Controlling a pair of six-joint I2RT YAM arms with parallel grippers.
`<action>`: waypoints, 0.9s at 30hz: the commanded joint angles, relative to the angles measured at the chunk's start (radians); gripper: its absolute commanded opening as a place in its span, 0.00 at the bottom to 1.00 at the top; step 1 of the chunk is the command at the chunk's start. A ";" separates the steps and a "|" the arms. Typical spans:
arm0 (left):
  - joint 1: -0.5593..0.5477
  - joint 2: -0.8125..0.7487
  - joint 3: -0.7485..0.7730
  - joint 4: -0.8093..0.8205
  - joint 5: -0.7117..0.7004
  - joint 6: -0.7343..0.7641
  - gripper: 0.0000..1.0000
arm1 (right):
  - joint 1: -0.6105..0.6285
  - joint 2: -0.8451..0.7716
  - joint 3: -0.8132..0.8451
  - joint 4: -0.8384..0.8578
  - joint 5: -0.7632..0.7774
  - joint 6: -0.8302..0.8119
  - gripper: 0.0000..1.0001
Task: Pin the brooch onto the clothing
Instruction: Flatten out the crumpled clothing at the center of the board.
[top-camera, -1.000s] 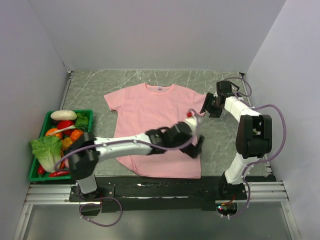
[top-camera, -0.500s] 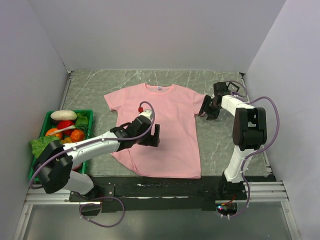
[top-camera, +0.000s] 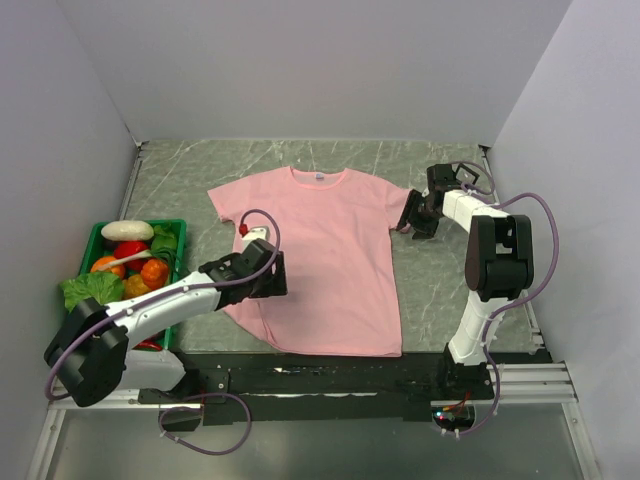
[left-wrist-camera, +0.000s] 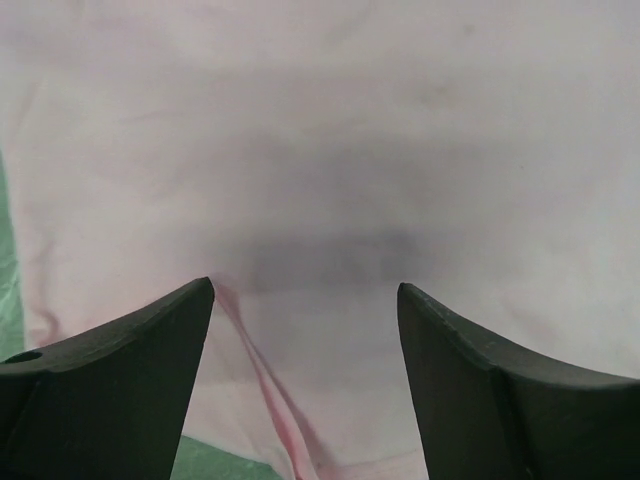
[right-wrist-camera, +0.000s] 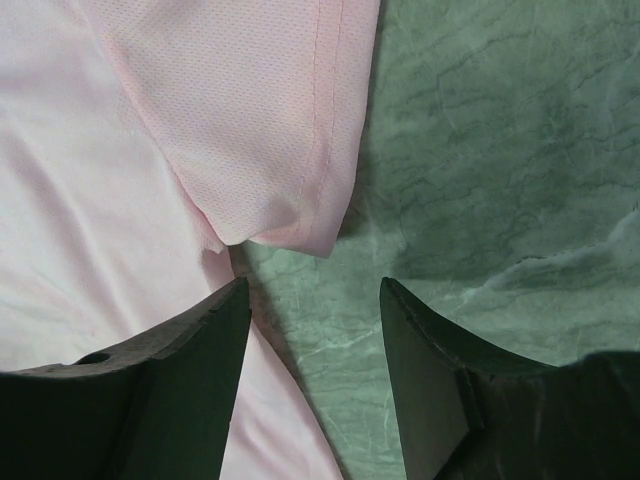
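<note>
While the light pink short-sleeved T-shirt (top-camera: 330, 250) lies flat, neck label away from the arms, on the grey-green marbled table (top-camera: 180, 185), the left arm reaches low and long from its base. Its left gripper (top-camera: 270, 275) hovers over the shirt's lower left part. The left wrist view has the fingers (left-wrist-camera: 130, 350) spread apart with only pink fabric and a fold line between them, nothing held. Over on the other side, the right arm is folded tight at the elbow. The right gripper (top-camera: 412, 222) points at the tip of the shirt's sleeve (right-wrist-camera: 270, 130), jaws apart, straddling the sleeve corner and bare table. The tiny orange-red brooch? I can't pick it out in any view.

A second ago the left arm was stretched right across the shirt, close to the right gripper. Now it has swung back towards the green plastic crate of vegetables (top-camera: 143, 222). The right arm has barely shifted, and the shirt hasn't moved.
</note>
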 joint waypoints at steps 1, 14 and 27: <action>0.028 -0.026 -0.016 -0.035 -0.068 -0.034 0.79 | -0.008 0.005 0.022 0.025 -0.002 -0.002 0.62; 0.053 0.003 -0.053 -0.065 -0.107 -0.045 0.59 | -0.006 0.006 0.020 0.027 0.000 -0.005 0.61; 0.054 0.052 -0.048 -0.088 -0.091 -0.040 0.48 | -0.008 0.009 0.026 0.025 -0.002 -0.005 0.61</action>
